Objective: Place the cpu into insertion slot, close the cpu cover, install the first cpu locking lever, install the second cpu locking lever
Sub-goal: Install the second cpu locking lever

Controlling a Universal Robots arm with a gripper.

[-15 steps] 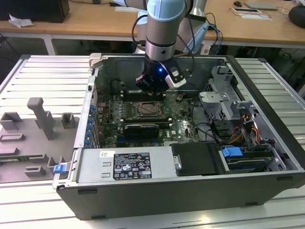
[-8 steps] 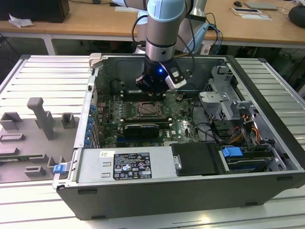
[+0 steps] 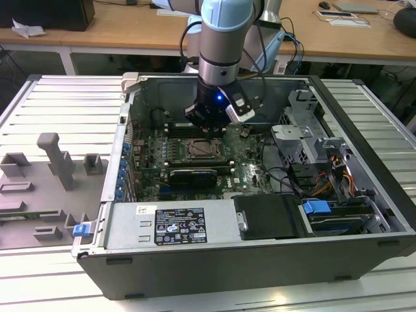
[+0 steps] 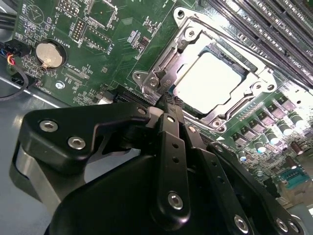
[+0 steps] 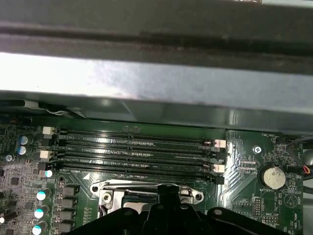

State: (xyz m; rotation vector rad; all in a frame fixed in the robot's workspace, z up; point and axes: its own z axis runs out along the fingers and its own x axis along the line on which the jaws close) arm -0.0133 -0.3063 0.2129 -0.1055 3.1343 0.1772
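Exterior view: the gripper (image 3: 211,123) is seen low inside the open case (image 3: 364,123), just above the slot (image 3: 205,148). The case holds the motherboard (image 3: 156,156), a power supply (image 3: 172,224) and a drive cage (image 3: 305,140).

Second wrist view: the cpu (image 4: 208,78) is seated in the slot, and the cover (image 4: 254,81) is down around it, so the first two steps are judged done. The gripper (image 4: 164,104) is closed or nearly so, and nothing is seen held. Its tip is at the slot's edge. Contact cannot be told. The lever step is judged to be in hand. It calls for a lever to be pressed down and hooked under its catch. The levers are not clearly made out. A coin cell (image 4: 49,54) sits in its holder.

First wrist view: the memory slots (image 5: 137,152) look empty. The cover's edge (image 5: 112,187) shows just beyond the gripper (image 5: 164,196).
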